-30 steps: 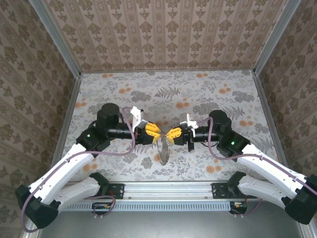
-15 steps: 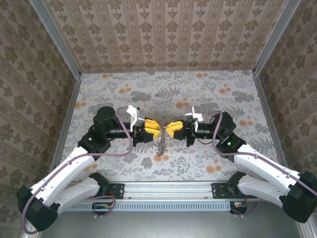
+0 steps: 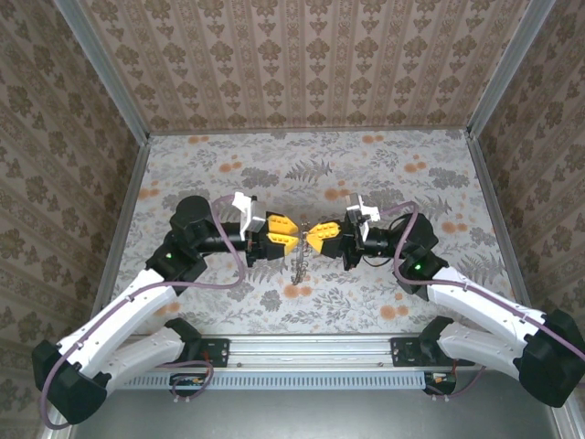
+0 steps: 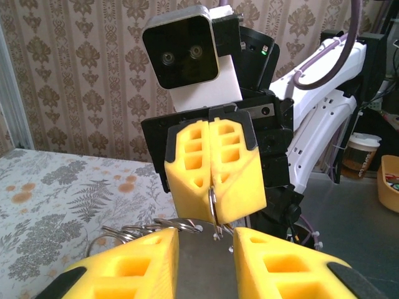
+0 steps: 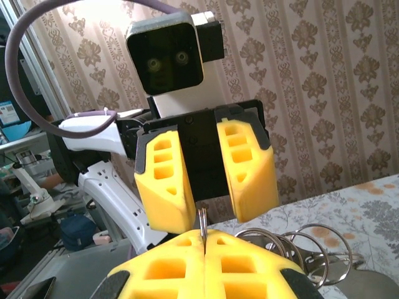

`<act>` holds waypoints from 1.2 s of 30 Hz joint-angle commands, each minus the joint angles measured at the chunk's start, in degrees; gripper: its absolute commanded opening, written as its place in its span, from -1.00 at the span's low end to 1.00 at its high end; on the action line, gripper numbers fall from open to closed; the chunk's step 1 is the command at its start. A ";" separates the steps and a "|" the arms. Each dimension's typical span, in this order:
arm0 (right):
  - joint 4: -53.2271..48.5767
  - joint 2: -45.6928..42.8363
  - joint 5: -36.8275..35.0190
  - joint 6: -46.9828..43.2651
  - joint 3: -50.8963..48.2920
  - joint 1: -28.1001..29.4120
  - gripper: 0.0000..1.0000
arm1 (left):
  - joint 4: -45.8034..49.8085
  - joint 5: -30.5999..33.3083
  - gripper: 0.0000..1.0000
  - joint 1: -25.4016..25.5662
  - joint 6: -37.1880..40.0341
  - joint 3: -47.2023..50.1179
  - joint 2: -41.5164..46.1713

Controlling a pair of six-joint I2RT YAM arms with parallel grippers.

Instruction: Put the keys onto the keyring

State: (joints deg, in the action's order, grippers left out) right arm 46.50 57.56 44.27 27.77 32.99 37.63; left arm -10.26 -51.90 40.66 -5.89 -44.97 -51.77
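Left wrist view: right end effector [image 4: 215, 215] pinches the keyring [image 4: 212, 196]; left end effector [image 4: 206, 243] stands half spread, grip unclear. Keys [image 3: 297, 265] apparently hang beneath both. Threading step; next move calls for fine alignment.

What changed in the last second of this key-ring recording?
The left claw and the right claw moved together a little higher over the table, taking along the ring bunch that hangs under them. Unchanged: the tips face each other, the right claw is shut on the ring bunch, and the left jaws are apart.
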 commanded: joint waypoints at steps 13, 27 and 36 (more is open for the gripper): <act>12.59 0.03 -3.88 3.98 -3.56 0.56 -1.00 | -5.77 -0.83 -0.46 2.66 -1.01 -0.78 -3.12; 14.28 0.72 -4.66 2.95 -4.59 1.26 -1.00 | -8.43 -0.66 -0.93 3.38 -2.33 -0.56 -4.48; -4.52 -4.28 -6.64 -3.54 -2.54 1.62 -0.34 | 3.45 7.95 -1.00 3.04 4.48 -1.70 -2.13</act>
State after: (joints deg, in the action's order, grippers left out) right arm 51.51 56.51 39.11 28.25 28.64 38.52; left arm -12.25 -49.04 43.53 -5.58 -45.06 -55.44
